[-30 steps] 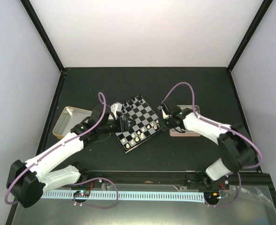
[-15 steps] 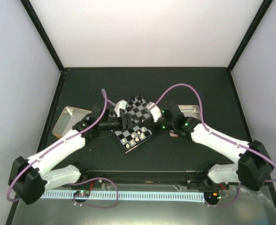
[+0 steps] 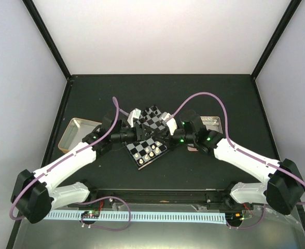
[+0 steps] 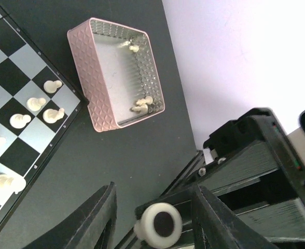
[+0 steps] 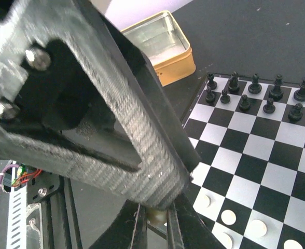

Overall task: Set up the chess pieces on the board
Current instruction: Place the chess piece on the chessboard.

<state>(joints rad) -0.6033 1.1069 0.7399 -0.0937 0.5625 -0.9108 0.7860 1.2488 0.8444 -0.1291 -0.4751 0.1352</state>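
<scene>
Clenching a cream piece (image 4: 157, 225) in the right pincer (image 5: 156, 219) over the board's (image 5: 251, 148) edge; straddling it with the left pincer (image 4: 153, 199), jaws apart, not gripping. Risking a dropped piece toppling placed cream men (image 5: 227, 217) on the board, by releasing too early.

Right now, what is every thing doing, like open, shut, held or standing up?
left gripper: open, jaws either side of the white piece
right gripper: shut on the white piece
white piece: held, not yet on the board
board: lying flat, partly set up
black pieces: upright in two rows
white pieces on the board: upright
pink tray: open, few loose white pieces inside
metal tin: open, no lid
</scene>
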